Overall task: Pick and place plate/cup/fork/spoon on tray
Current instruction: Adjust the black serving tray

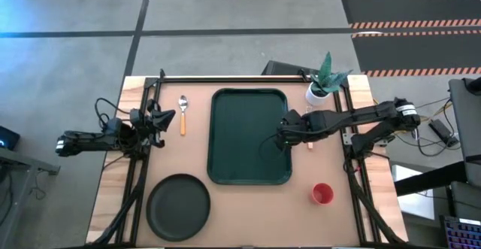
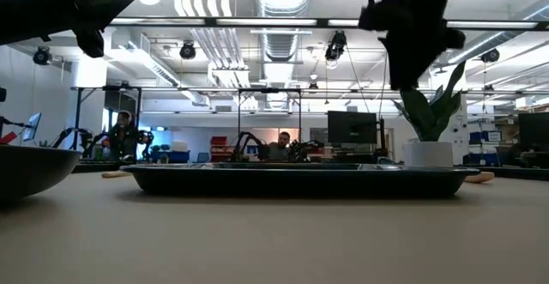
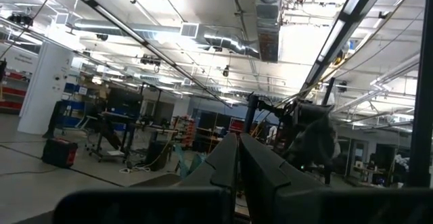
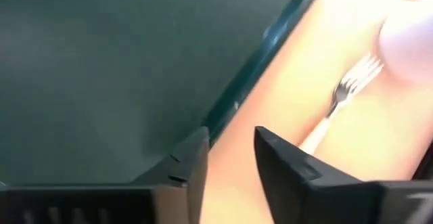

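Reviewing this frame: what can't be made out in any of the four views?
- Orange-handled fork: handle mostly hidden under the right arm in high view; blurred, cut off by the right gripper in right wrist view.
- Small red cup: absent from low view.
- Dark round plate: cut by the low view's edge.

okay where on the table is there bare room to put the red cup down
The large dark green rectangular tray holds nothing. Bare wood also lies between the round dark plate and the small red cup. It is crowded beside the white plant pot, near the right gripper.

one tray (image 1: 250,136), one plate (image 1: 179,206), one cup (image 1: 322,194) — one spoon (image 1: 183,112), one fork (image 4: 345,92), one potted plant (image 1: 323,81).
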Controlling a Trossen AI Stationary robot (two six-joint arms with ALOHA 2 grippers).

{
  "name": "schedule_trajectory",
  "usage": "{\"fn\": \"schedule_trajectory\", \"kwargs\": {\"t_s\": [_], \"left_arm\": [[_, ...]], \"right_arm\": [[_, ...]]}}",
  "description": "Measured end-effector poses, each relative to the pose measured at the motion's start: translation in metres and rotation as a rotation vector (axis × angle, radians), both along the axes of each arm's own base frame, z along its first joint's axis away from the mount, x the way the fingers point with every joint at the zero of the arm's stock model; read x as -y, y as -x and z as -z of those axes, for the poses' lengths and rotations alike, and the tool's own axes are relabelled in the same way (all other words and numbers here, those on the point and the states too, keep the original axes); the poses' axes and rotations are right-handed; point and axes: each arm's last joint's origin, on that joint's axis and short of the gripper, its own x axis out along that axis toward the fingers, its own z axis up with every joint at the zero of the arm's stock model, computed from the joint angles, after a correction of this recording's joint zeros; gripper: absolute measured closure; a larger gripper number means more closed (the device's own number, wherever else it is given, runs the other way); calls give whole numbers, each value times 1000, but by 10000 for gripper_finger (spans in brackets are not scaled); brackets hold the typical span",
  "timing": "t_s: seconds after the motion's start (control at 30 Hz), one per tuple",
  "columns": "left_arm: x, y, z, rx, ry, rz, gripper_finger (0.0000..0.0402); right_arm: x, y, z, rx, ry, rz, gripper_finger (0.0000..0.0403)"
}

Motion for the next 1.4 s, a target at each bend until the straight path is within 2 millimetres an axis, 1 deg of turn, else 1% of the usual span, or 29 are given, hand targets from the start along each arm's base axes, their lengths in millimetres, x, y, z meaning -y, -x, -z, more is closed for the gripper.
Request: {"fn": "schedule_trajectory", "kwargs": {"t_s": [0.13,0.23,0.3,0.4,0.57,0.7,0.77,0.87,1.4], "left_arm": [[0,0,0,0,0,0,402],[0,0,0,0,1,0,402],[0,0,0,0,1,0,402],[0,0,0,0,1,0,402],[0,0,0,0,1,0,402],[0,0,0,0,1,1,402],[0,0,0,0,1,0,402],[0,0,0,0,2,1,402],[0,0,0,0,1,1,402]], "right_arm": [[5,-1,27,34,-110,23,246],[6,-2,48,103,-156,28,231],[7,1,61,99,-166,52,226],[7,9,74,67,-169,102,221],[8,19,88,46,-184,157,220],[10,17,97,106,-193,160,220],[11,13,98,161,-200,152,220],[15,10,99,191,-198,138,220],[30,12,105,144,-171,122,220]]}}
